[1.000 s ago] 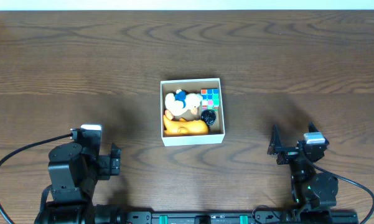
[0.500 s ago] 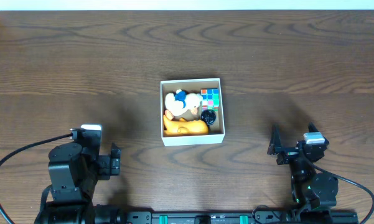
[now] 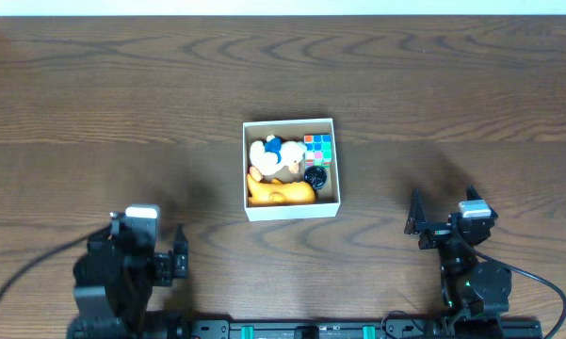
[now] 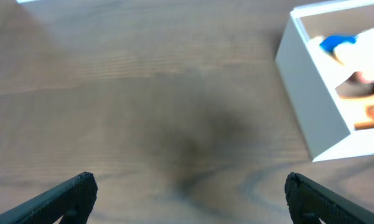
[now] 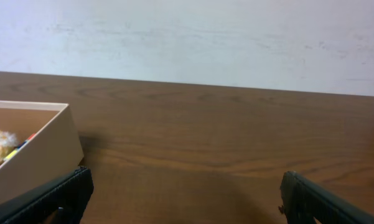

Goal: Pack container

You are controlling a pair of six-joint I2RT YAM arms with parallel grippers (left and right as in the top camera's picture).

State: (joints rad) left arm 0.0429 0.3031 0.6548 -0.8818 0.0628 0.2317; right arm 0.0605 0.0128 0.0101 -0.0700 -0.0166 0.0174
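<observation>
The container (image 3: 246, 169), a square shallow white-walled box, sits mid-table and holds an orange toy (image 3: 281, 194), a white and blue plush (image 3: 275, 155), a colour cube (image 3: 318, 148) and a small black round thing (image 3: 315, 176). It shows at the upper right of the left wrist view (image 4: 311, 99) and at the left edge of the right wrist view (image 5: 37, 152). My left gripper (image 4: 187, 196) is open and empty over bare wood at the front left. My right gripper (image 5: 187, 196) is open and empty at the front right.
The brown wooden table (image 3: 452, 85) spreads around the box. A pale wall (image 5: 205, 37) rises behind the table's far edge. Black cables trail from both arm bases at the front edge.
My left arm has drawn back toward the front edge, away from the container. The right arm and the box contents have not moved.
</observation>
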